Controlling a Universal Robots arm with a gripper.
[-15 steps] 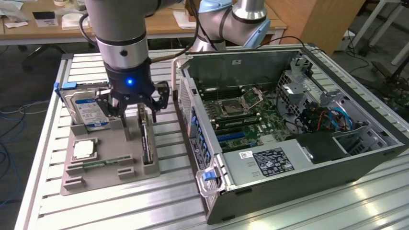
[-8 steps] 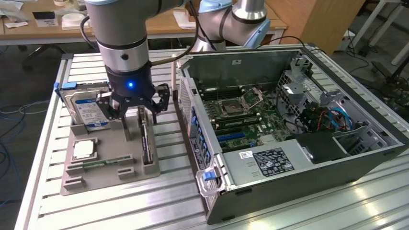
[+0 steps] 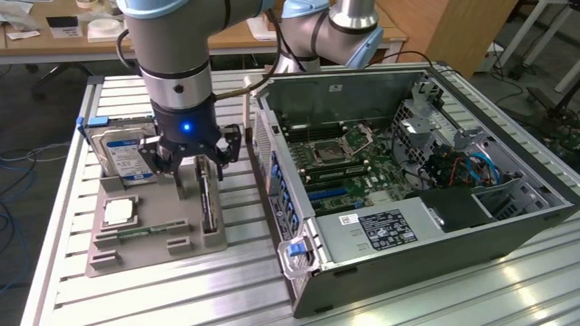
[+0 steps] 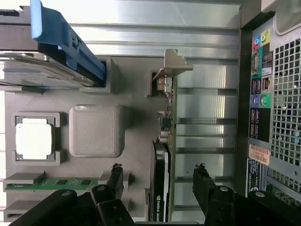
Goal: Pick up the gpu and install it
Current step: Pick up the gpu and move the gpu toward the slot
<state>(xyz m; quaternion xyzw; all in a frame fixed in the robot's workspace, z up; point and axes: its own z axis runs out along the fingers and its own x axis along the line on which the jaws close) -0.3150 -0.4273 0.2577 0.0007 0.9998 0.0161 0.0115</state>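
Note:
The gpu (image 3: 209,198) stands on its long edge in a slot of the grey holder tray (image 3: 145,255), a thin dark card with a green board edge. In the wrist view the gpu (image 4: 162,160) runs lengthwise between my fingers, and its silvery end bracket (image 4: 176,63) is at the far end. My gripper (image 3: 195,161) hangs just above the card, open, one finger on each side of it with a gap to both. In the wrist view the gripper (image 4: 159,179) straddles the card's black fan end. Nothing is gripped.
The tray also holds a hard drive (image 3: 127,153) in a blue caddy (image 4: 66,47), a square processor (image 4: 34,139) and a green memory stick (image 4: 56,182). The open computer case (image 3: 408,176) lies close on the exterior view's right, its rear ports (image 4: 261,94) near the card.

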